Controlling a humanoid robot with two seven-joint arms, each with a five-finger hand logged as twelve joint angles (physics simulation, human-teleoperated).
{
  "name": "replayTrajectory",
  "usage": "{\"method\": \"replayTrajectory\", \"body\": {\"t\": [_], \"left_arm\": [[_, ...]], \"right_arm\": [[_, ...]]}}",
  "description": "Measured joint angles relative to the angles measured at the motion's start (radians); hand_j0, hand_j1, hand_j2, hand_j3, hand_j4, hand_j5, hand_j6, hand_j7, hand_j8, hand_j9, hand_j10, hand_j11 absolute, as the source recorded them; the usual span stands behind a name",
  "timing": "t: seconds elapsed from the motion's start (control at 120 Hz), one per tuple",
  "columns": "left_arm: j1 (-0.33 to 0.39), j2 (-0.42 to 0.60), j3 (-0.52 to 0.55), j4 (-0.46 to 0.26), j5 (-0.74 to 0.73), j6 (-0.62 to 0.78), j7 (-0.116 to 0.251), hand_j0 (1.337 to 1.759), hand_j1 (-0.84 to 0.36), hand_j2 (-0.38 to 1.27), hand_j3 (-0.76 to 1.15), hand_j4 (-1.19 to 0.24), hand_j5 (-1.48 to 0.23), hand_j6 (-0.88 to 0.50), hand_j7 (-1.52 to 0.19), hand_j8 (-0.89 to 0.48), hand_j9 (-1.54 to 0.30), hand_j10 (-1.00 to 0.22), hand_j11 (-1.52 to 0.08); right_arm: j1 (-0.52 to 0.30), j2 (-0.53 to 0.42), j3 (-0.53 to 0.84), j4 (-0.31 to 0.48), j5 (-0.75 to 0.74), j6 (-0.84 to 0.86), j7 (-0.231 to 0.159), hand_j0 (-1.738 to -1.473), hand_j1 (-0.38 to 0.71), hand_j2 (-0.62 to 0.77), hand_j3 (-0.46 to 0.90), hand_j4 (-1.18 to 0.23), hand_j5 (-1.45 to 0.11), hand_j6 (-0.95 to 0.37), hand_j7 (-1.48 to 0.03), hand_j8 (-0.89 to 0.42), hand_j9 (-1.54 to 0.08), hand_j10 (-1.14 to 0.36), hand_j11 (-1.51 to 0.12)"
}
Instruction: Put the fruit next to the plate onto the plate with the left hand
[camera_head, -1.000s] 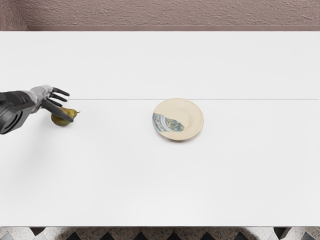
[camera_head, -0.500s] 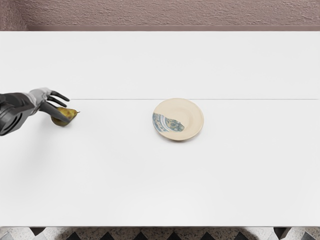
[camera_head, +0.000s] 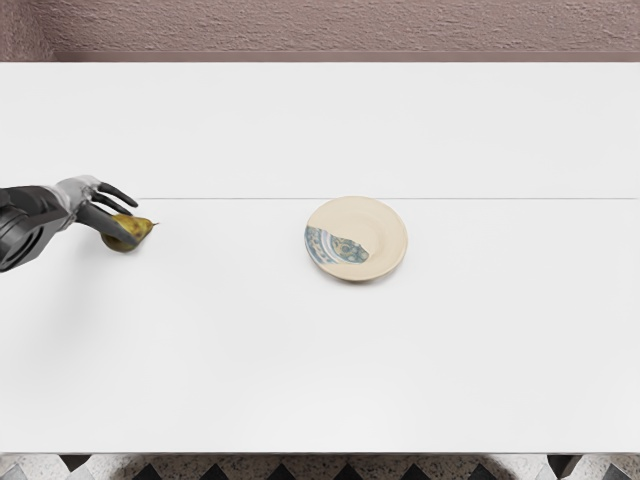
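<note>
Pear (camera_head: 136, 230) in left robot hand (camera_head: 100, 208)

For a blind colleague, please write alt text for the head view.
The left hand grips a pear on the white table, far left. A cream plate with a blue pattern sits apart, near the centre.

The table (camera_head: 320, 340) is seen from high up, at a slant, from its near edge. The far wall (camera_head: 330, 25) is faced. Only one view is given.
</note>
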Motion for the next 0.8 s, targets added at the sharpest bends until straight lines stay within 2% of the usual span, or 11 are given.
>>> {"method": "replayTrajectory", "body": {"t": [0.175, 0.242, 0.533, 0.675, 0.8], "left_arm": [[-0.001, -0.001, 0.005, 0.003, 0.003, 0.000, 0.002, 1.654, -0.25, 0.33, 0.00, -0.60, -0.81, -0.48, -0.81, -0.40, -0.82, -0.50, -0.83], [-0.009, 0.000, 0.006, 0.003, 0.000, 0.000, 0.003, 1.655, -0.25, 0.39, 0.00, -0.61, -0.83, -0.49, -0.83, -0.40, -0.83, -0.53, -0.84], [-0.047, -0.006, -0.002, 0.003, -0.004, -0.006, 0.000, 1.656, -0.26, 0.41, 0.00, -0.61, -0.86, -0.49, -0.84, -0.41, -0.83, -0.52, -0.84], [-0.046, -0.008, -0.030, 0.004, -0.004, -0.005, -0.003, 1.656, -0.25, 0.40, 0.00, -0.62, -0.87, -0.50, -0.83, -0.42, -0.84, -0.54, -0.84], [-0.045, -0.025, -0.053, 0.004, -0.005, -0.005, -0.006, 1.657, -0.28, 0.45, 0.00, -0.62, -0.88, -0.48, -0.84, -0.41, -0.84, -0.53, -0.85]], "right_arm": [[0.000, 0.000, 0.000, 0.000, 0.000, 0.000, 0.000, -1.658, -0.35, 0.00, 0.00, 0.00, 0.00, 0.00, 0.00, 0.00, 0.00, 0.00, 0.00], [0.000, 0.000, 0.000, 0.000, 0.000, 0.000, 0.000, -1.658, -0.35, 0.00, 0.00, 0.00, 0.00, 0.00, 0.00, 0.00, 0.00, 0.00, 0.00], [0.000, 0.000, 0.000, 0.000, 0.000, 0.000, 0.000, -1.658, -0.35, 0.00, 0.00, 0.00, 0.00, 0.00, 0.00, 0.00, 0.00, 0.00, 0.00], [0.000, 0.000, 0.000, 0.000, 0.000, 0.000, 0.000, -1.658, -0.35, 0.00, 0.00, 0.00, 0.00, 0.00, 0.00, 0.00, 0.00, 0.00, 0.00], [0.000, 0.000, 0.000, 0.000, 0.000, 0.000, 0.000, -1.658, -0.35, 0.00, 0.00, 0.00, 0.00, 0.00, 0.00, 0.00, 0.00, 0.00, 0.00]]}}
